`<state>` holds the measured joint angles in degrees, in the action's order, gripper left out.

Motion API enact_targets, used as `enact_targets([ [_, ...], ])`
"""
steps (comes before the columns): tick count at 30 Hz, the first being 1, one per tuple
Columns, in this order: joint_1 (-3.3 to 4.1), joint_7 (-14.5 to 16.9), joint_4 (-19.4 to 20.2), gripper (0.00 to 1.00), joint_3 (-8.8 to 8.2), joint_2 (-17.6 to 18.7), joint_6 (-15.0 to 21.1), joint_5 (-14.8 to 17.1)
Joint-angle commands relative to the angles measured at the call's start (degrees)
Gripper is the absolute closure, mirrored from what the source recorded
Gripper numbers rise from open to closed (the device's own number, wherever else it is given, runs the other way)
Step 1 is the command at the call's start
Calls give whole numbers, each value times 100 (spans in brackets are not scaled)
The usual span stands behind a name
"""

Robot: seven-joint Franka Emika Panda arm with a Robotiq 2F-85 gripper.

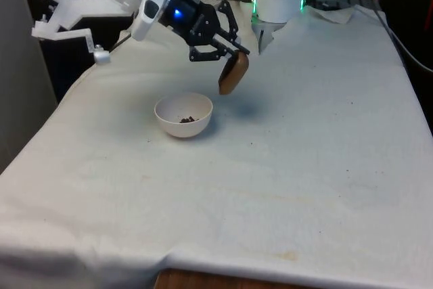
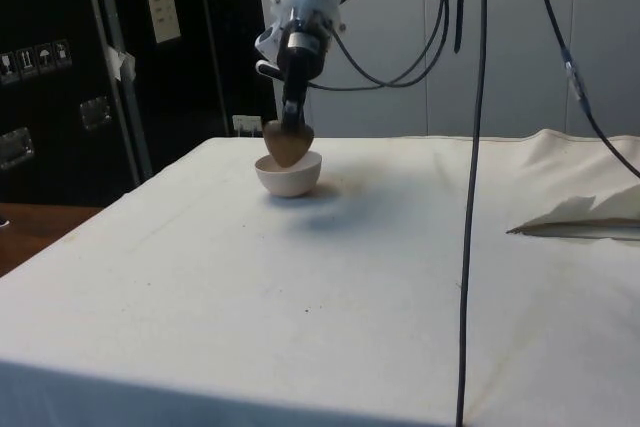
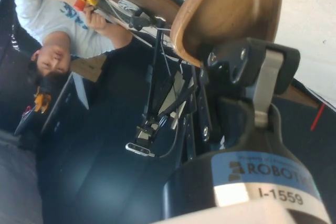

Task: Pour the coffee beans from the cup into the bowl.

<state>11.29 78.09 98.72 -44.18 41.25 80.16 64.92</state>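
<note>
I see the arm reaching in from the far left with its gripper (image 1: 229, 51) tilted down above the table (image 1: 304, 140). The white bowl (image 1: 183, 115), with some beans (image 1: 187, 119) inside, stands just below and to the front view's left. The fingers are closed on the brown cup (image 1: 233, 73), tipped over in the air; a person (image 3: 58, 30) appears in the wrist view.

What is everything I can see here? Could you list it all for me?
Bowl: one, white, on the cloth toward the front view's left, with a few dark coffee beans inside.
Cup: one, brown, wooden-looking, tipped over and held in the air beside the bowl.
Table cloth: one, white, covering the table.
Person: one, in a light shirt, seen in the wrist view.
Gripper: one, black, on the white arm, shut on the cup.
</note>
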Motion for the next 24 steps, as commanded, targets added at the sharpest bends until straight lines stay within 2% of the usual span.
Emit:
enact_targets([
  [1,6,-6,40,100,34,-40,52,-34],
  [2,126,-29,183,100,-6,-138,258,-80],
  [8,120,-29,430,100,246,-401,653,-338],
  [9,11,-6,355,100,327,-361,527,-338],
  [10,120,-29,464,100,286,-435,716,-378],
  [17,109,-40,739,100,561,-710,1175,-647],
  [18,11,-11,682,100,636,-676,1060,-653],
  [19,109,-46,808,100,625,-773,1289,-705],
  [24,103,-57,968,100,785,-922,1587,-848],
])
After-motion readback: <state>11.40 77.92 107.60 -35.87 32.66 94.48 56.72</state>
